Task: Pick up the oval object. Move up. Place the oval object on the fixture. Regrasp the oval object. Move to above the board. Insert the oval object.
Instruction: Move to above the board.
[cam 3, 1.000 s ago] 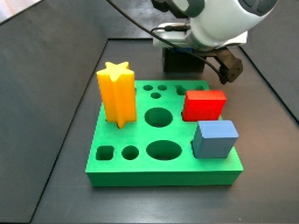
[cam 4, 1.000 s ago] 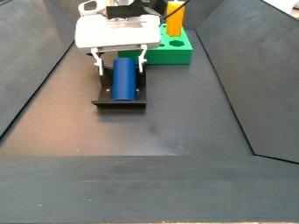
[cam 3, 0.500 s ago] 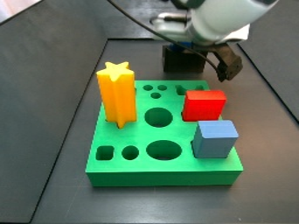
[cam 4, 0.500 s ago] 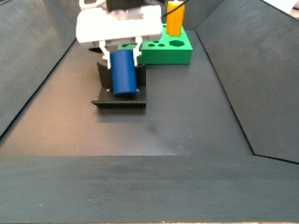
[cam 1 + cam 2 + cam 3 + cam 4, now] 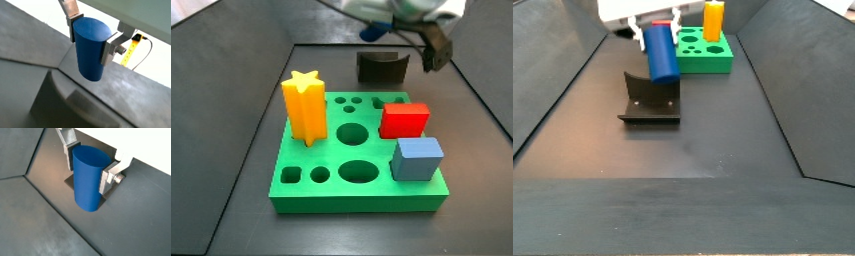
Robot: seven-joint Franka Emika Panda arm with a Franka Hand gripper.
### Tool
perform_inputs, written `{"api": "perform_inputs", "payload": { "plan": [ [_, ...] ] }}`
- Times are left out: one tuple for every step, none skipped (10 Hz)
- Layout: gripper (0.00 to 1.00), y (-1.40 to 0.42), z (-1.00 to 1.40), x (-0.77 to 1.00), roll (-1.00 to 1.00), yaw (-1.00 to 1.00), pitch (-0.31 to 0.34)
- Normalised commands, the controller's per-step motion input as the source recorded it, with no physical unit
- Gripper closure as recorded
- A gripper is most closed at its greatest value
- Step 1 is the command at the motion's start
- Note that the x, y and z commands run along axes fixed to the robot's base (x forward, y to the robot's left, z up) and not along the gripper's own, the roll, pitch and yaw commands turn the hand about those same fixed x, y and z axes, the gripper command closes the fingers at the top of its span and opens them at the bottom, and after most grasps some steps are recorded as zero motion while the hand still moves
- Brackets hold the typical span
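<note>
Gripper (image 5: 89, 170) clamped on the peg (image 5: 87, 180), shown in both wrist views: the silver fingers (image 5: 67, 147) press the blue column on two opposite sides near its top end, and most of its length hangs free past the fingertips. In a wrist view the peg (image 5: 90, 46) shows its rounded oval end face between the finger plates (image 5: 69, 11), with a yellow piece (image 5: 131, 50) visible beyond the hand.

In a side view the gripper (image 5: 656, 24) holds the peg (image 5: 659, 50) clear of the floor, tilted, its lower end above the fixture (image 5: 649, 99) and not touching it. The fixture lies directly below the hand, its notch empty. The board (image 5: 691, 62) sits behind and to one side of the hand, carrying the yellow star (image 5: 712, 20).

In a side view from the board's end, the gripper (image 5: 437, 42) appears at the upper edge, blurred, above and just beside the fixture (image 5: 381, 67); the peg shows only as a blue patch here. The board (image 5: 318, 160) lies nearer the camera than the hand, bearing the star (image 5: 305, 106), a red block (image 5: 404, 120) and a grey-blue cube (image 5: 417, 158), with round and square holes open between them.
</note>
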Motion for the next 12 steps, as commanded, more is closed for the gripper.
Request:
{"api": "perform_inputs", "payload": {
  "plan": [
    [1.0,-0.06,1.0,-0.11,-0.04,0.22,0.02],
    [1.0,-0.06,1.0,-0.11,-0.03,0.18,-0.033],
    [1.0,-0.06,1.0,-0.1,-0.03,0.14,-0.063],
    [1.0,-0.05,1.0,-0.1,-0.03,0.12,-0.077],
    [1.0,-0.05,1.0,-0.1,-0.03,0.06,-0.094],
    [1.0,-0.04,1.0,-0.1,-0.03,0.03,-0.097],
    [1.0,-0.04,1.0,-0.1,-0.04,-0.02,-0.086],
    [1.0,-0.03,1.0,-0.1,-0.04,-0.04,-0.076],
    [1.0,-0.03,1.0,-0.1,-0.05,-0.06,-0.05],
    [1.0,-0.02,0.98,-0.1,-0.06,-0.07,-0.013],
    [1.0,-0.01,0.81,-0.08,-0.06,-0.07,0.017],
    [1.0,-0.01,0.69,-0.06,-0.06,-0.07,0.037]
  ]
}}
